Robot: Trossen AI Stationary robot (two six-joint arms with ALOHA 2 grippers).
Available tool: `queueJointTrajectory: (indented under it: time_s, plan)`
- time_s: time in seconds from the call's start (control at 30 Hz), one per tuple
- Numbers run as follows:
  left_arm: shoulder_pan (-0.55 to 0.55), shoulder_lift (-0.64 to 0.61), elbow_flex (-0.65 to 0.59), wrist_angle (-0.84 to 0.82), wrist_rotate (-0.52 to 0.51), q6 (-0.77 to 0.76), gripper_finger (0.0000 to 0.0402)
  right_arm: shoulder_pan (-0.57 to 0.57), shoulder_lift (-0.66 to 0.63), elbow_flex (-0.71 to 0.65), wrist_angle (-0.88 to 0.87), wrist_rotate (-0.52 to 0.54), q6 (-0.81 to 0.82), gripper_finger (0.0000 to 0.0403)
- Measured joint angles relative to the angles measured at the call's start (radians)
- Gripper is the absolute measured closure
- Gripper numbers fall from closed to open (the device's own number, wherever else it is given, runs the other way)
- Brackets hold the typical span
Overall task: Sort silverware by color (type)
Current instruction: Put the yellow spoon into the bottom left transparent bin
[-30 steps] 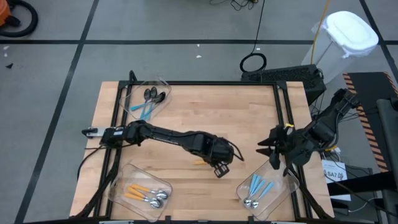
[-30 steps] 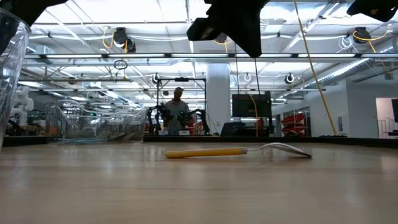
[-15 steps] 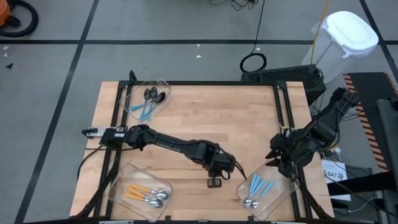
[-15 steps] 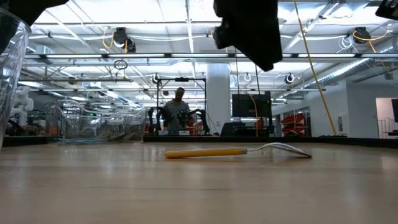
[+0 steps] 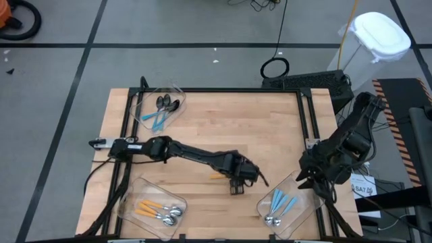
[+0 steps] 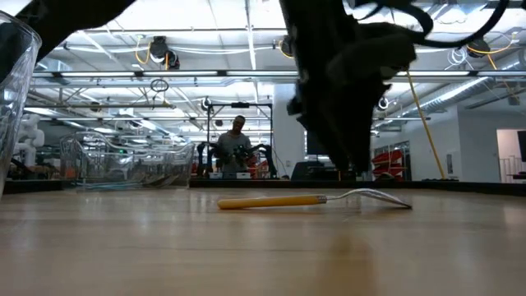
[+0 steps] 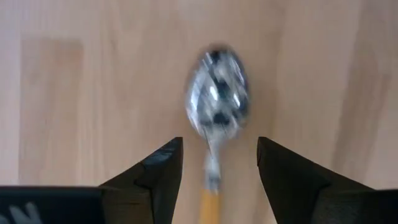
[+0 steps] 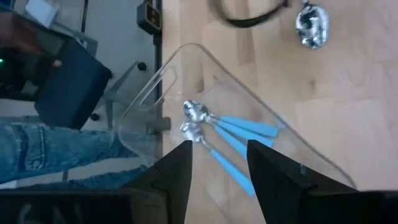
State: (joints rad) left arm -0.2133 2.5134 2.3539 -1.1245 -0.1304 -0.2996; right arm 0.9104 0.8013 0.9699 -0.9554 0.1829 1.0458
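**Lining up on the last loose orange spoon**

Nearest the front edge of the table (image 5: 202, 128), two clear bins are holding sorted pieces: the orange-handled silver spoons (image 5: 158, 211) on the left, the blue-handled silver spoons (image 5: 280, 204) on the right. The right gripper (image 5: 317, 177) is hanging over the right bin's rim (image 8: 193, 53) with its fingers spread and nothing between them; it looks to be waiting.

Just behind those bins, the left gripper (image 7: 219, 163) is hovering over the one loose orange-handled spoon (image 6: 316, 199), lying flat on the wood near the table's middle. Its fingers are spread, straddling the neck where the silver bowl (image 7: 217, 106) meets the orange handle (image 7: 210, 207), and gripping nothing.

To do this well, I judge the gripper should be lowering squarely, keeping the handle centred between the fingers, and closing on the orange handle rather than the thin neck, since a flat spoon can skid or pivot.

Farthest back, a third bin is holding the black-bowled blue spoons (image 5: 164, 109).
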Motion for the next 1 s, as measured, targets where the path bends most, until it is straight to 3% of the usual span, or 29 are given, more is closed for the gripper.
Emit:
queueJointTrajectory:
  time_s: [0.37,0.6,1.0]
  plan:
    - [0.047,0.036,0.000,0.006,0.103,0.045,0.0197,0.080,-0.001,0.000,-0.002,0.053,0.023,0.0253]
    - [0.010,0.077,0.004,-0.035,0.084,0.088,0.0201,0.101,-0.001,0.000,-0.007,0.100,0.042,0.0253]
    - [0.014,0.114,0.004,0.005,0.095,0.085,0.0297,0.102,0.000,0.000,-0.008,0.178,0.094,0.0253]
